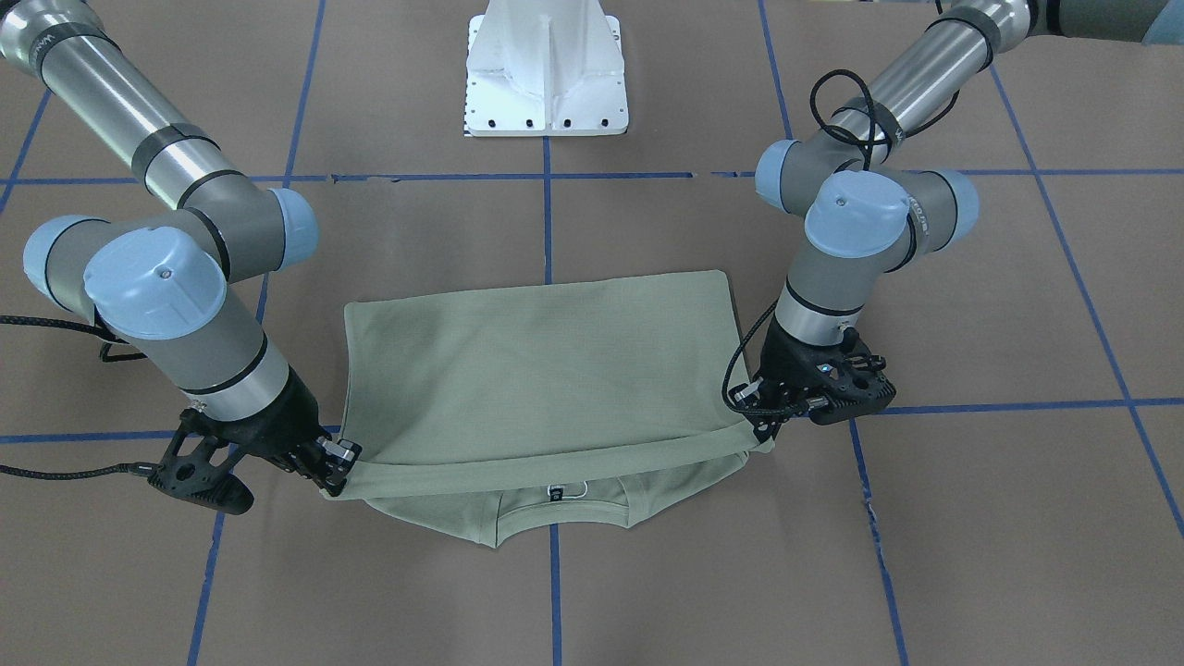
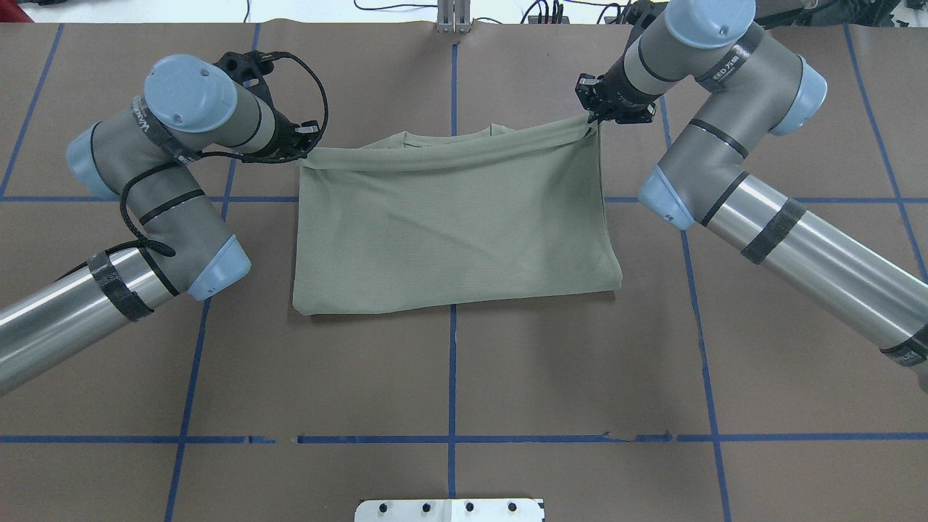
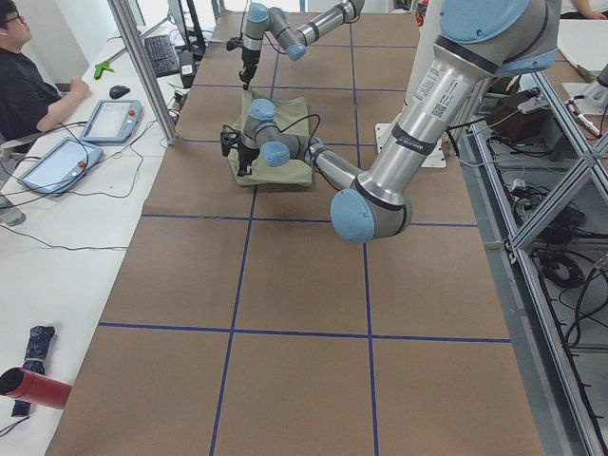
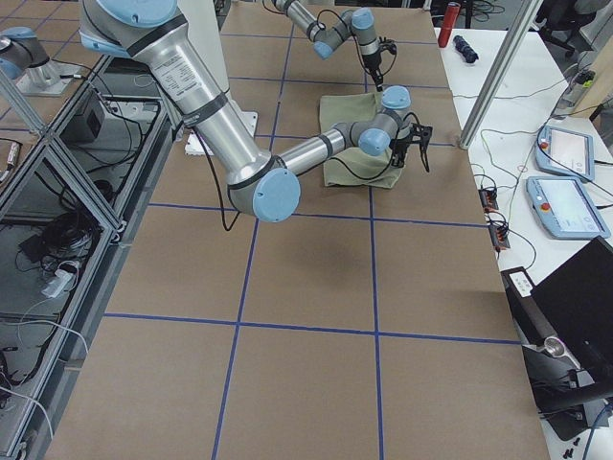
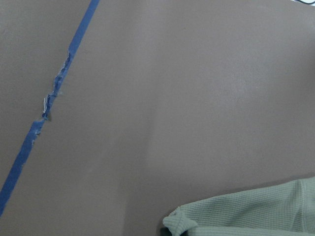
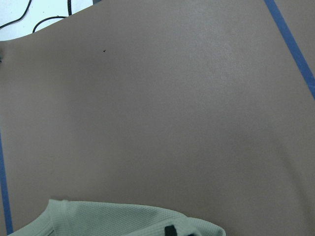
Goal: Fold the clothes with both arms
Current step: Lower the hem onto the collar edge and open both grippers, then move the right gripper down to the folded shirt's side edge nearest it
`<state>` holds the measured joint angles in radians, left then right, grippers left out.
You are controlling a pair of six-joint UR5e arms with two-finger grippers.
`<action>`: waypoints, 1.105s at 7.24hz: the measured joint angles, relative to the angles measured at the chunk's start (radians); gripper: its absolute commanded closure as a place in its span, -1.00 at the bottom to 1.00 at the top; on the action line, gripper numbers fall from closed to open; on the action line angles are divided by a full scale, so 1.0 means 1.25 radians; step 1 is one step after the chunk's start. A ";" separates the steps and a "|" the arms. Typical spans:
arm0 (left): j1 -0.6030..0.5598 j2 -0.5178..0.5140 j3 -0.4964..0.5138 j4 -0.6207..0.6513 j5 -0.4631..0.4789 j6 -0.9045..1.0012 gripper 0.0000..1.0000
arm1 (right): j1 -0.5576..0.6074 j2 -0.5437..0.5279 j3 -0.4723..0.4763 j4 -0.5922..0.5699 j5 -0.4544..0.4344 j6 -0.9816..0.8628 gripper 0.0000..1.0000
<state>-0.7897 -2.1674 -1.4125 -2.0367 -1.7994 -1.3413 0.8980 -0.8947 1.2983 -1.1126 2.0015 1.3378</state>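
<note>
Nearest the robot, the shirt [image 2: 449, 225] ends in a straight fold line lying flat on the table [image 2: 449, 377], with room toward the robot and to either side. From there the upper layer runs to its far edge, which hangs taut and slightly raised between the grippers. The left gripper [image 2: 304, 150] pinches one corner and the right gripper [image 2: 596, 120] the other. Just beyond, the collar [image 1: 564, 523] shows uncovered. I judge the half-fold nearly done. Lowering, letting go and perhaps a crosswise fold are left. The table's far edge lies close behind the collar.
</note>
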 measured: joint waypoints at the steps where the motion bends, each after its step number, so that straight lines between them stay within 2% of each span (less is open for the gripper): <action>1: -0.003 -0.002 0.003 0.000 0.000 -0.001 1.00 | -0.001 0.000 -0.005 0.000 -0.001 0.000 1.00; 3: -0.006 -0.002 0.005 0.000 0.000 -0.002 1.00 | -0.001 0.004 -0.012 0.000 -0.003 0.000 1.00; 4: -0.006 -0.002 0.006 0.000 0.000 -0.002 0.32 | -0.001 0.006 -0.015 0.001 -0.003 0.000 0.69; 5: -0.006 -0.003 0.007 -0.001 0.000 -0.002 0.03 | -0.001 0.007 -0.017 0.001 -0.003 0.000 0.44; 6: -0.006 -0.005 0.007 -0.001 0.000 -0.003 -0.25 | -0.002 0.009 -0.017 0.001 -0.003 0.000 0.10; 7: -0.005 -0.007 0.007 -0.001 0.000 -0.004 -0.69 | -0.004 0.012 -0.016 0.001 -0.003 0.000 -0.99; 8: -0.005 -0.008 0.007 -0.001 0.003 -0.004 -0.97 | -0.006 0.014 -0.016 0.002 -0.007 0.000 -1.00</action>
<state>-0.7962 -2.1774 -1.4031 -2.0383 -1.7956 -1.3462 0.8900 -0.8776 1.2785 -1.1104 1.9925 1.3380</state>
